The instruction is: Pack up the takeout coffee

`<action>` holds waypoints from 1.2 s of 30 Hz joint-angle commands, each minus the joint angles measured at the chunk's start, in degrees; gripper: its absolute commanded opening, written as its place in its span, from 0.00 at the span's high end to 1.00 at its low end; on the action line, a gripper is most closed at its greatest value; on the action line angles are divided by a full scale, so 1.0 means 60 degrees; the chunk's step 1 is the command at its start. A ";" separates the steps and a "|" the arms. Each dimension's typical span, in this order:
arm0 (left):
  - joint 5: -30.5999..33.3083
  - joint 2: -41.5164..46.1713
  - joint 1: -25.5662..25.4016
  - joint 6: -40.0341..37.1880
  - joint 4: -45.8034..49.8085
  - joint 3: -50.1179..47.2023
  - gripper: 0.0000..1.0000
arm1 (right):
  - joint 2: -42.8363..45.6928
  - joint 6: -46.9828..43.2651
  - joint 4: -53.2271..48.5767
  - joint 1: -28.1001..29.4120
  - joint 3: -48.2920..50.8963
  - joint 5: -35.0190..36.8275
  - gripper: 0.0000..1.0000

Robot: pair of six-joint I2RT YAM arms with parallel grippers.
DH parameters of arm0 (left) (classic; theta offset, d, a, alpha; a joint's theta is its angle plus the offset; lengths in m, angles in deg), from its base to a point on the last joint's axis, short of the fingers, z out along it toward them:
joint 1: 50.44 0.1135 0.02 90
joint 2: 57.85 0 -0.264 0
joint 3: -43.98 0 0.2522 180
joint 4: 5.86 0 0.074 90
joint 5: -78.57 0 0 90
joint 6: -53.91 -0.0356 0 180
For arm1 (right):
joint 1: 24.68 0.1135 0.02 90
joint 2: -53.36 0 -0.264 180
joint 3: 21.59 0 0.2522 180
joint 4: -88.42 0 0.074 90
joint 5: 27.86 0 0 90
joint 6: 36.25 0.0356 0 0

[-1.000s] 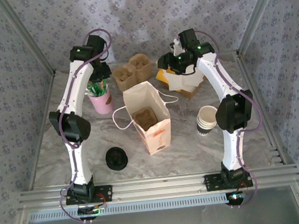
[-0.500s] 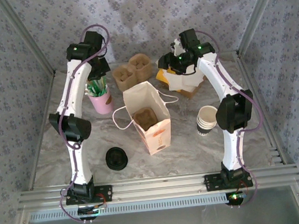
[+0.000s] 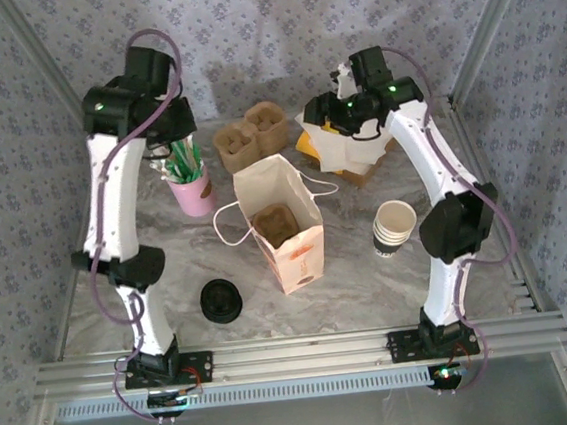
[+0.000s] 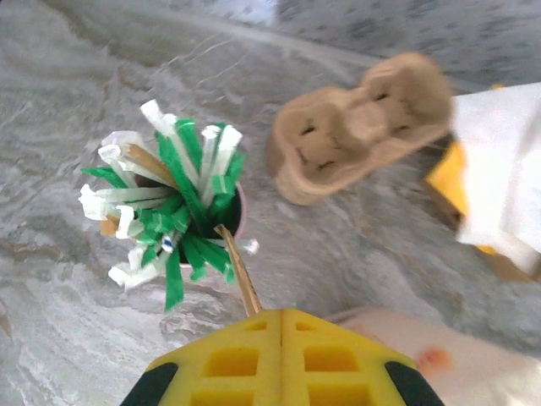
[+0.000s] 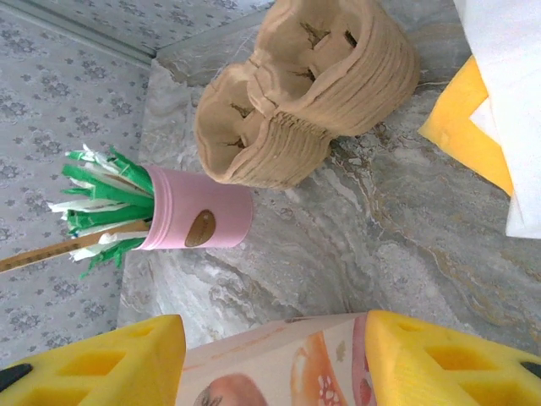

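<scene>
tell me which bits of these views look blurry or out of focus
Left wrist: straws and wooden stirrer sharp, carrier stack and paper bag blurred; right wrist: pink cup and carrier stack crisp, paper bag soft at the bottom edge; top external: evenly lit, in focus, soft shadow on the back curtain.

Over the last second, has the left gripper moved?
Yes. In the overhead view the left gripper, shut on a wooden stick, has risen higher above the table; the pink cup has stayed put.
</scene>
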 commanded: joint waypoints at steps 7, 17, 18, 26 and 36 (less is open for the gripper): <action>-0.2817 0.3053 -0.0112 -0.1761 -0.0648 -0.0831 1.00 | 0.1992 0.0782 0.0154 -0.0010 0.1862 0.0592 0.40; -0.4918 0.4874 -0.0148 -0.0829 -0.2190 -0.2108 1.00 | 0.3283 0.1047 0.0038 0.0003 0.2772 0.1304 0.40; -0.5021 0.5097 -0.0206 -0.0689 -0.2441 -0.2538 1.00 | 0.3344 0.1043 0.0025 0.0004 0.2784 0.1350 0.40; -0.4426 0.5855 -0.1401 -0.0479 -0.3057 -0.4974 1.00 | 0.3704 0.1015 -0.0107 -0.0057 0.2844 0.1897 0.39; -0.1743 0.5256 -0.3131 -0.0134 -0.4130 -0.6488 1.00 | 0.3989 0.1008 0.0329 -0.0083 0.3355 0.1799 0.39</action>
